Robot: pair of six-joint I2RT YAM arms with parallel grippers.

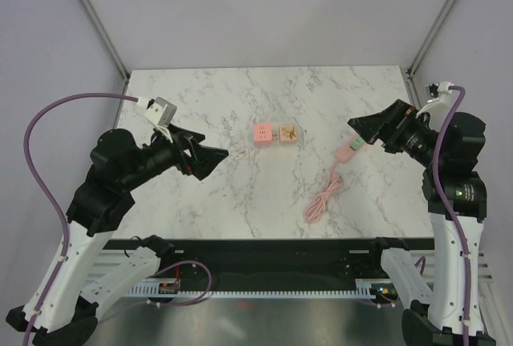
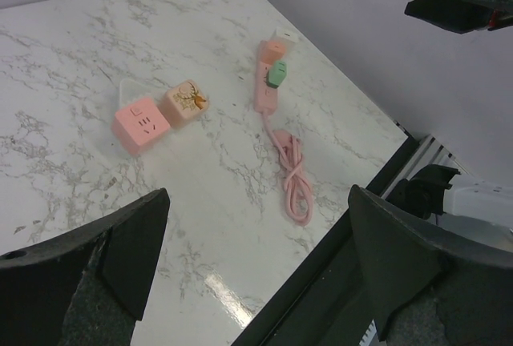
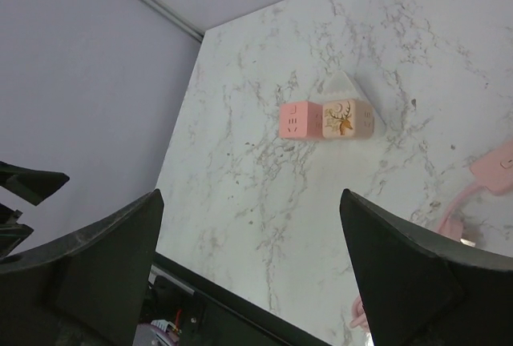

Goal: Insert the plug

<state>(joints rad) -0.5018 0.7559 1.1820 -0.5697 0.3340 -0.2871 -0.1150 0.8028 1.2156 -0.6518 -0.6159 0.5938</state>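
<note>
Barely begun, nothing grasped. Spread wide and empty: left gripper (image 1: 212, 158) and right gripper (image 1: 362, 131). Untouched: pink cube (image 1: 261, 134) mid-table, power strip (image 1: 345, 156) further right.

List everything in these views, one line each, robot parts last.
pink cube: one, pink with socket holes, table centre.
deer cube: one, tan with a deer print, just off the pink cube's right side.
white piece: one, whitish, behind the cubes; unidentifiable.
power strip: one, pink, right of the cubes.
green plug: one, green, on the power strip.
cable: one, pink, bundled, nearer than the strip.
table: one, white marble.
left gripper: one, black, open, empty.
right gripper: one, black, open, empty.
</note>
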